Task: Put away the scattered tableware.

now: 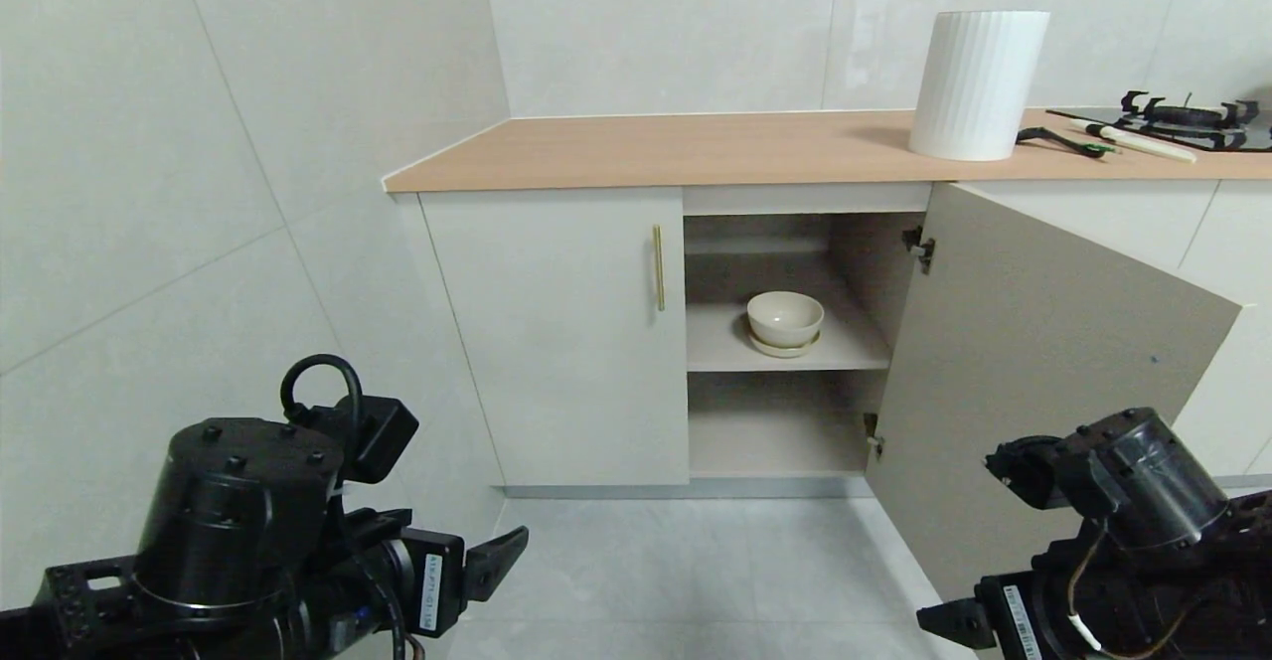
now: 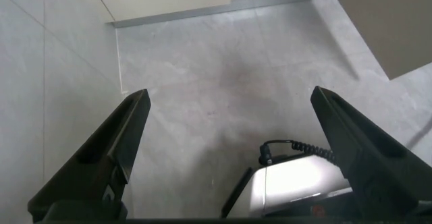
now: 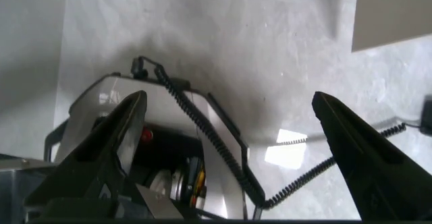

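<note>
The bowl (image 1: 785, 316) sits on a plate (image 1: 785, 348) on the middle shelf (image 1: 855, 347) of the open cupboard (image 1: 556, 332), at the centre of the head view. The door (image 1: 1024, 362) stands swung out toward the right of the frame, its free edge upright at far right.

Both grippers hang low, the left gripper (image 2: 229, 96) at lower left and the right gripper (image 3: 229, 97) at lower right. Each has its jaws spread wide and holds nothing, with floor (image 2: 223, 42) beneath.

The door lies just above the right gripper in the frame and well apart from the left one, so the right arm looks nearer for closing it. On the counter (image 1: 696, 148) at upper right, slim utensils (image 1: 1138, 141) lie beside a white ribbed jar (image 1: 979, 83), long axes running left to right. They too lie on the right arm's side and may want stowing.
</note>
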### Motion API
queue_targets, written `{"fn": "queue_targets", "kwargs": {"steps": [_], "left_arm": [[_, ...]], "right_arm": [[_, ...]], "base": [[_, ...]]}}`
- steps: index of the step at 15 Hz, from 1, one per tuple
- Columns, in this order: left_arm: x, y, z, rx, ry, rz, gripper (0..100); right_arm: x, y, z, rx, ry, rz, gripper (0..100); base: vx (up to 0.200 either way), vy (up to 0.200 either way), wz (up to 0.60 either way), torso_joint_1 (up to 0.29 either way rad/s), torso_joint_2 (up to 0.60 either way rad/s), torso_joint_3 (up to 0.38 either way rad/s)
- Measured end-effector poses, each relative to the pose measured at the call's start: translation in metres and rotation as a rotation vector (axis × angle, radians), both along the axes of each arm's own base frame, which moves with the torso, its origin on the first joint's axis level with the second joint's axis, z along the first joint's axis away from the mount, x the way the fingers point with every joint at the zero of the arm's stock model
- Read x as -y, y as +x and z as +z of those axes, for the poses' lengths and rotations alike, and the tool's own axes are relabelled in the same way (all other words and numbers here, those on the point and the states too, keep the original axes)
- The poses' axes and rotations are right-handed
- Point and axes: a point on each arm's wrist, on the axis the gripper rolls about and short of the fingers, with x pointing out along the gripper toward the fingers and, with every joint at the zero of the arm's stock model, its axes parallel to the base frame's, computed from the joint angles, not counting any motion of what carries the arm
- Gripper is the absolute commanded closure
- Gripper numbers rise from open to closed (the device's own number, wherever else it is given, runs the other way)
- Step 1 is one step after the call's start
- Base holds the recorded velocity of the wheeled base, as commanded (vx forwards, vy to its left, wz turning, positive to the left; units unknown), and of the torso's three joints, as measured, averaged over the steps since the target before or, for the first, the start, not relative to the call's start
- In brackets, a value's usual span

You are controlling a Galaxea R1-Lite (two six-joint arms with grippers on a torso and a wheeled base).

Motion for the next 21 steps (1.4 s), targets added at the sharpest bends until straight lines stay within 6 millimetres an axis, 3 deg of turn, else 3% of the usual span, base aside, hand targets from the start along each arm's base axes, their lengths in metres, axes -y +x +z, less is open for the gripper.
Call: {"fn": "queue_targets", "kwargs": {"steps": [8, 13, 18, 21], "left_arm": [[0.002, 0.001, -0.003, -0.012, 0.009, -0.003, 0], [0.002, 0.001, -0.003, -0.014, 0.010, -0.003, 0], [0.002, 0.002, -0.004, -0.014, 0.010, -0.003, 0], [0.002, 0.002, -0.004, -0.015, 0.011, -0.002, 0]], "right_arm": [[0.003, -0.005, -0.006, -0.022, -0.013, 0.001, 0], [0.009, 0.005, -0.020, -0.081, -0.050, -0.049, 0], [0.055, 0.036, -0.027, -0.100, -0.104, -0.200, 0], [0.092, 0.055, -0.018, -0.061, -0.104, -0.346, 0]], "base": [[0.000, -0.200, 0.00, 0.002, 0.00, 0.004], [0.000, -0.120, 0.00, 0.000, 0.00, 0.002], [0.000, 0.000, 0.00, 0.000, 0.00, 0.000], [0.000, 0.000, 0.00, 0.000, 0.00, 0.000]]}}
